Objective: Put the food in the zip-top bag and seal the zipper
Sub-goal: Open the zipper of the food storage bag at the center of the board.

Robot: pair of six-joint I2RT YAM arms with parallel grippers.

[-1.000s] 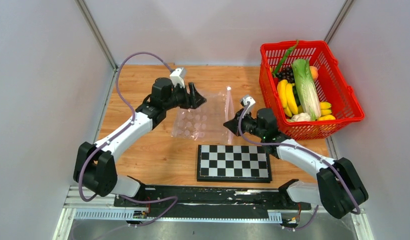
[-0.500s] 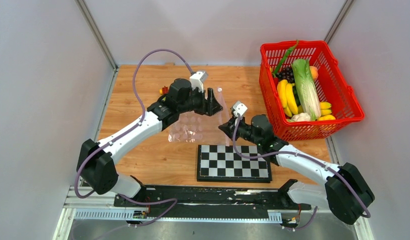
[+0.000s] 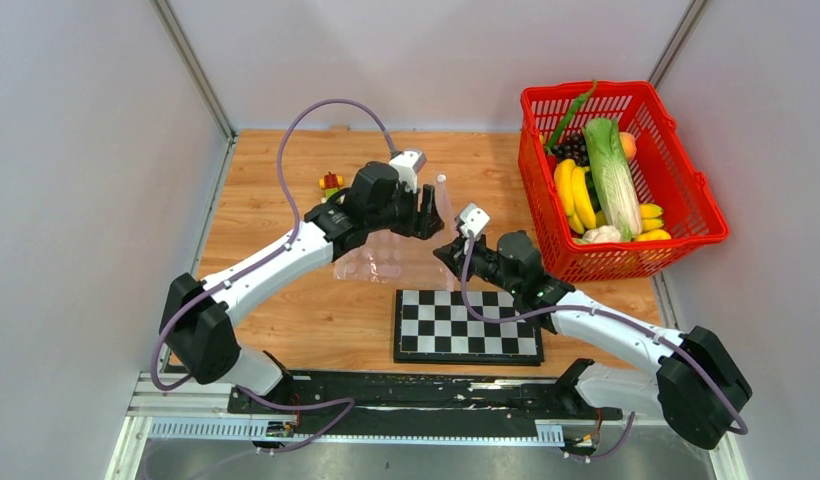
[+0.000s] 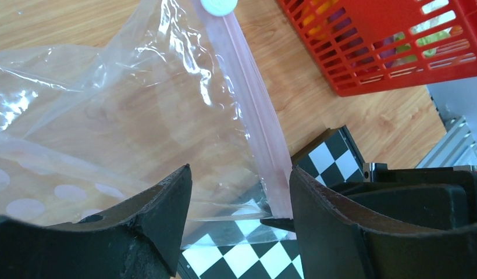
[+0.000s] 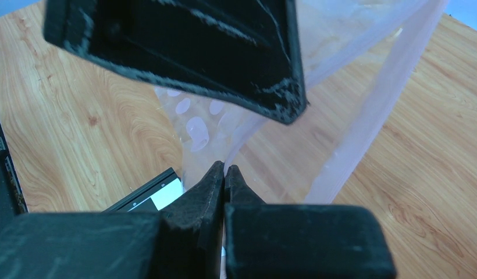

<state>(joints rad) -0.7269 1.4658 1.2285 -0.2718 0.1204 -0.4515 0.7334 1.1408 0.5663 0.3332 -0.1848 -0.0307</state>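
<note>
- The zip-top bag (image 3: 381,255) is seen near the middle of the wooden table (image 3: 276,170), between the two grippers and just beyond the chessboard (image 3: 466,325). Its clear film is creased and printed with pale dots.
- The zipper (image 4: 253,116), a pale pink strip, is seen in the left wrist view running from a white slider (image 4: 216,4) at the far end down to the near corner of the bag.
- That near corner is pinched by the right gripper (image 5: 224,170). Its fingers are pressed fully together with only the thin plastic between them.
- The left gripper (image 4: 241,174) is held wide apart and nothing is clamped by it. The zipper edge passes between its fingers, close to the right-hand one, but whether it is touched cannot be told.
- The food (image 3: 606,190) is all kept in the red mesh basket (image 3: 686,190) at the right of the table, well apart from the bag. A leafy toy cabbage (image 3: 611,175), bananas (image 3: 571,195), a long green pod (image 3: 571,115) and a peach-coloured piece (image 3: 628,145) can be made out.
- A small toy-brick figure (image 3: 331,183) is seen on the wood beside the left arm.
</note>
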